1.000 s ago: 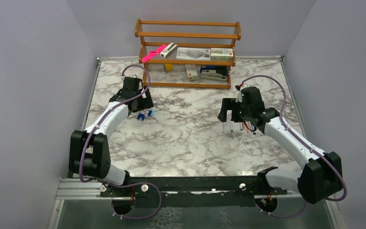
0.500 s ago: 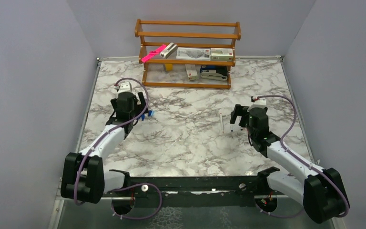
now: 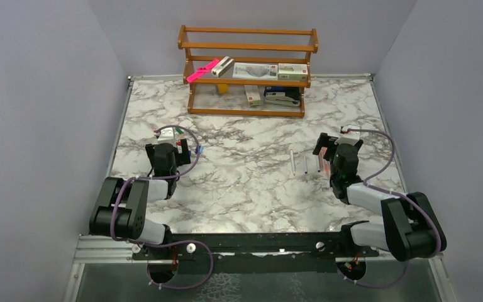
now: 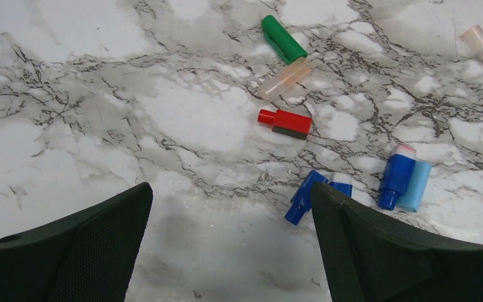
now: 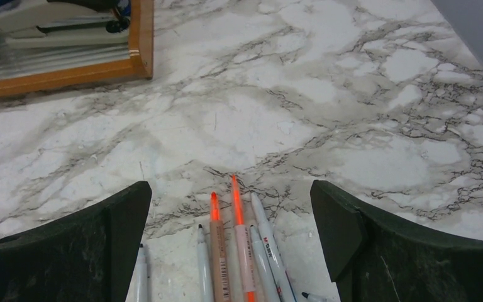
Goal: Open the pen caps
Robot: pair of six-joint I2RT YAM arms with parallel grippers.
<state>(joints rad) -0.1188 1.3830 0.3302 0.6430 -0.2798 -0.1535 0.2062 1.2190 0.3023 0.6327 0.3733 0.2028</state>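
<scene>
— On the left of the bench (image 3: 245, 195), the arm has shifted only a little. A second ago it was reaching out over the pen caps (image 3: 195, 151); now it hangs low just beside them. Same on your side?

— Not quite the same on the right. That arm is still out by the pens (image 5: 242, 245) but has moved further to the right. The right fingers (image 5: 75, 251) are spread wide with nothing between them. The pens lie side by side on the marble just ahead, tips bare: two orange tips, a dark one, and the barrels cut off at the lower edge of the wrist view.

— The left fingers (image 4: 82, 251) are released too, and empty. The caps lie loose just beyond them. A green cap (image 4: 283, 38) touches a pale orange cap (image 4: 283, 78), a red cap (image 4: 286, 122) lies nearer, and the blue caps (image 4: 305, 196) are to the right, one dark piece right beside a light blue one.

— Anything still capped?

— Not that I can see. From above, the caps make a small cluster at the left, well apart from the pens at the right. I can't tell about the pens' near ends, which the wrist camera doesn't show.

— Then I'd judge the job done, or very nearly. Both hands open with nothing held looks like the end of the work, not a reach for another pen.

— Agreed, as a judgement. If one cap were left on, an arm would have to take hold again, and neither is aimed at a pen now.
</scene>
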